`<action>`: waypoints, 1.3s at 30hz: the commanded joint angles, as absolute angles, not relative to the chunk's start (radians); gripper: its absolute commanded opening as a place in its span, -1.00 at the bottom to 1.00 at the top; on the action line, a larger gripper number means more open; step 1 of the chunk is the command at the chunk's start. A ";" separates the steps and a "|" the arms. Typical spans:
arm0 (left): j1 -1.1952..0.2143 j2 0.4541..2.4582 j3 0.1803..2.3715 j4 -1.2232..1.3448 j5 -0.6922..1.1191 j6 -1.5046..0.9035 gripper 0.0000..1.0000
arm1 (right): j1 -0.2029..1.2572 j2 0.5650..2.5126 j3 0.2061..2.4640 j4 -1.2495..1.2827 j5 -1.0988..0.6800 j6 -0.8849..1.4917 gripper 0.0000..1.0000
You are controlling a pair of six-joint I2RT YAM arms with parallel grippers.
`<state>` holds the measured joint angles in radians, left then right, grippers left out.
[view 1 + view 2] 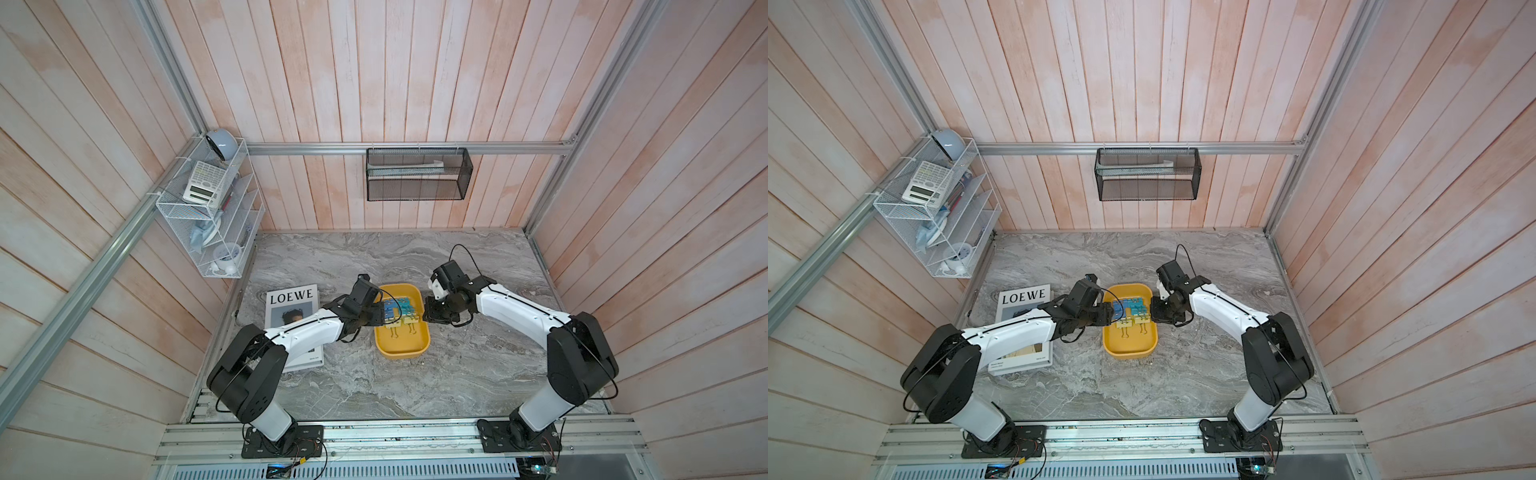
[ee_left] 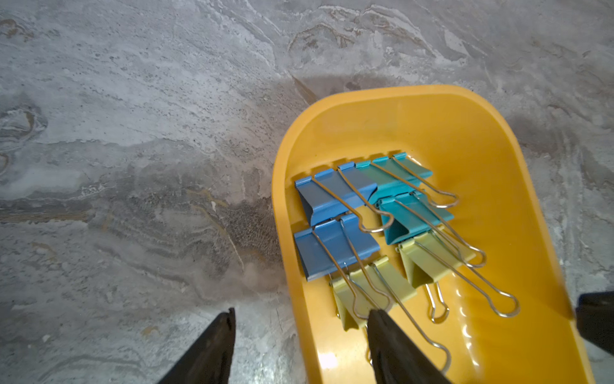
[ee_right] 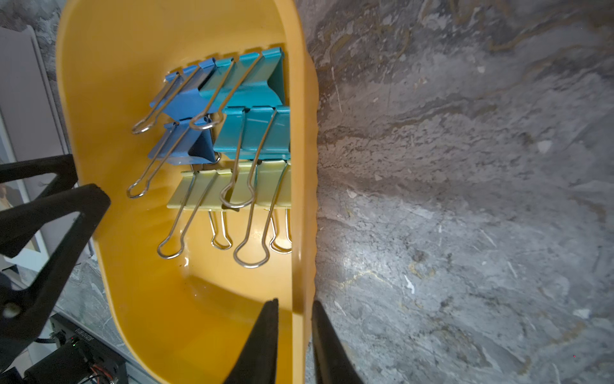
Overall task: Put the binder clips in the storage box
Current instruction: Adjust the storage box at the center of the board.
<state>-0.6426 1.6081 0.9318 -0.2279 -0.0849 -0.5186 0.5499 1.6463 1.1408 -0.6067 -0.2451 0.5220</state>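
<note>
As box (image 3: 159,316) holds clips (image 2: 332,246) | left jaws spread astride wall | right jaws pinch rim

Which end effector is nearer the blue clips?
Left. The left end effector straddles the storage box wall beside the blue clips; the right end effector grips the opposite wall, by the teal clips.

Left arm (image 1: 299,332) and right arm (image 1: 511,307) are both wearing white link shells over bulky black joint housings. Thin black cable (image 1: 459,246) is running along each, looping free near the wrists. Black base plates (image 1: 309,440) are showing small screw heads. Fingers (image 3: 83,199) are showing black, tapered, with triangular cut-outs.
</note>
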 commanded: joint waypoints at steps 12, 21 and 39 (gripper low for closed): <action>-0.650 1.662 0.944 -0.207 -0.079 -0.503 0.29 | 0.594 1.681 1.151 -0.614 -0.219 0.551 -0.55; -0.649 1.663 0.950 -0.207 -0.086 -0.492 0.34 | 0.623 1.641 1.073 -0.546 -0.243 0.622 -0.54; -0.617 1.503 0.914 -0.258 -0.119 -0.488 0.51 | 0.560 1.522 1.119 -0.651 -0.227 0.531 -0.39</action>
